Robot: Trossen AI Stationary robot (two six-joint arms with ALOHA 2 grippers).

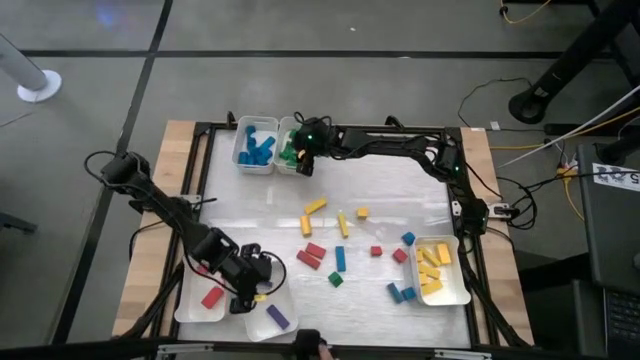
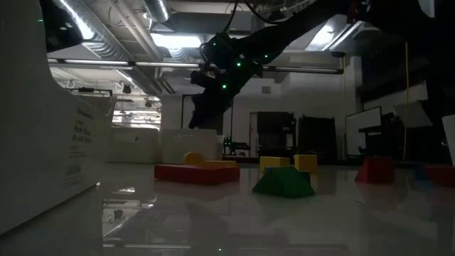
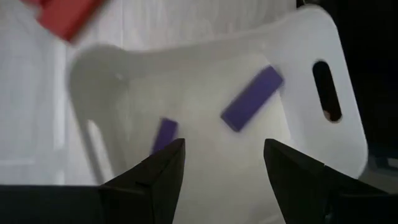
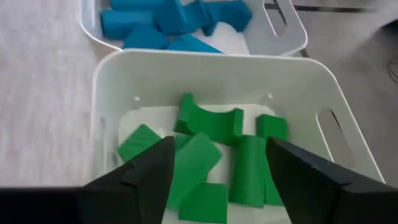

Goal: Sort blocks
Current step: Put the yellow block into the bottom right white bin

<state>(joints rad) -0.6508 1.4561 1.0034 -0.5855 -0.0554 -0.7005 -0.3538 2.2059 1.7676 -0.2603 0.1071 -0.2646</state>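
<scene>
From above we see the right gripper (image 1: 303, 152) over the tray of green blocks (image 1: 290, 152) at upper centre and the left gripper (image 1: 262, 275) over the purple tray (image 1: 270, 325) at lower left, with loose blocks (image 1: 340, 245) mid-table. In both wrist views the jaws stand apart and empty over green blocks (image 4: 208, 124) and purple blocks (image 3: 252, 98). We judge both drops made; next comes reaching back for a loose block.

Grey tiled floor (image 1: 330, 30), lit ceiling pipes (image 2: 121, 28)

Low view dim, backlit by ceiling lights; wrist views soft, bright.
</scene>
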